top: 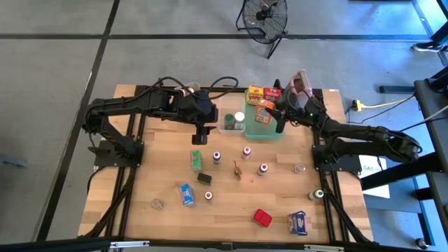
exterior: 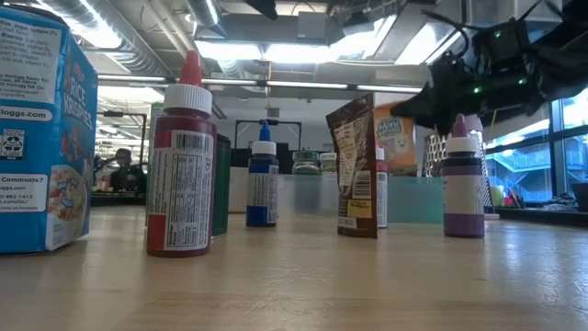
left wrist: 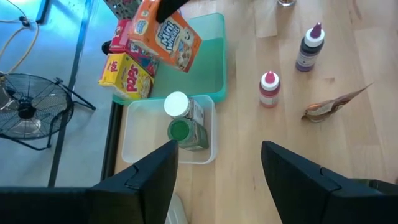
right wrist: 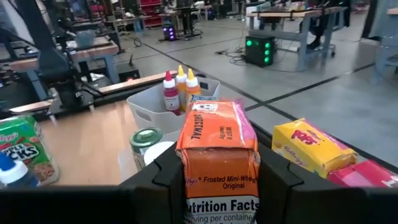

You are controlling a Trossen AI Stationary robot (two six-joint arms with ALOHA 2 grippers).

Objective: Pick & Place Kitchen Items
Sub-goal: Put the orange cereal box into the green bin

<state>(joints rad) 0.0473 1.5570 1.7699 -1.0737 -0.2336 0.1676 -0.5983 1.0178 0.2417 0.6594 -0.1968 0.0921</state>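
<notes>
A teal tray [top: 267, 133] sits at the far edge of the wooden surface [top: 231, 224], right of the middle, with a clear plastic bin [top: 229, 129] touching its left side. Beyond the far edge, a black floor fan [top: 264, 15] stands on the grey floor [top: 56, 70]. A second, light-grey bin [right wrist: 144, 107] stands on the surface. A yellow plug [top: 356, 106] lies on the floor off the right edge.

Blue cereal box [exterior: 32, 138] at left, red bottle [exterior: 182, 165], blue bottle [exterior: 263, 184], brown packet [exterior: 353, 165], purple bottle [exterior: 463, 184]
</notes>
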